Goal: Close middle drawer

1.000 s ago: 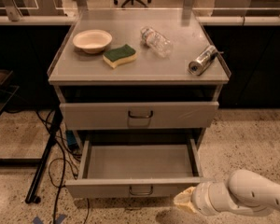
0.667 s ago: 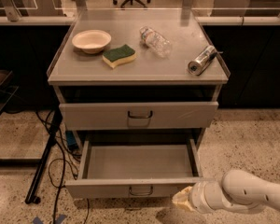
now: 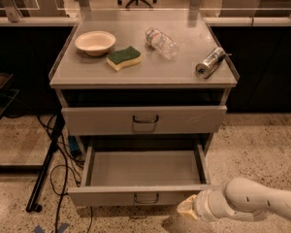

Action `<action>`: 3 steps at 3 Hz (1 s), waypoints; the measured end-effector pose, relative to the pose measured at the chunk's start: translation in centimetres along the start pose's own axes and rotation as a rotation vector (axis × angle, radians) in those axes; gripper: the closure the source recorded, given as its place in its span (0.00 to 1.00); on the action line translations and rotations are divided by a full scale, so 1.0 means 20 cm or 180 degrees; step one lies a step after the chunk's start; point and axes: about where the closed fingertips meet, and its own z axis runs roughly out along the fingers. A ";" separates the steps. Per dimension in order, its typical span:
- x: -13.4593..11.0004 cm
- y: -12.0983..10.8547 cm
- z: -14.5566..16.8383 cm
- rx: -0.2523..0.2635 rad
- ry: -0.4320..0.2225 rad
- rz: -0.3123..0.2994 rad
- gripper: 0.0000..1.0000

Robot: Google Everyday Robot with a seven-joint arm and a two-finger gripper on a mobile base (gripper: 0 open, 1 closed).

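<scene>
The middle drawer [image 3: 111,196] is a wide, shallow grey metal drawer, pulled far out of the cabinet and empty inside. Its flat front faces me and has a small loop handle [image 3: 146,198] at the centre. Above it, the taller top drawer [image 3: 144,119] sits nearly flush. The lowest drawer is hidden below the open one. My gripper [image 3: 186,209], at the tan tip of a white arm [image 3: 252,205], comes in from the lower right. It sits just in front of the right part of the middle drawer's front, at about the height of that front's lower edge.
On the cabinet top lie a cream bowl [image 3: 95,41], a green-and-yellow sponge [image 3: 123,58], a clear plastic bottle [image 3: 161,42] and a silver can [image 3: 210,63]. A black stand leg and cables [image 3: 44,168] lie on the floor to the left. Dark counters run behind.
My gripper and arm have shifted slightly left, closer to the drawer front. The middle drawer has not moved.
</scene>
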 end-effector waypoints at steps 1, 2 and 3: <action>0.00 0.00 0.00 0.0000 0.0000 0.0000 0.58; 0.00 0.00 0.00 0.0000 0.0000 0.0000 0.35; 0.00 0.00 0.00 0.0000 0.0000 0.0000 0.12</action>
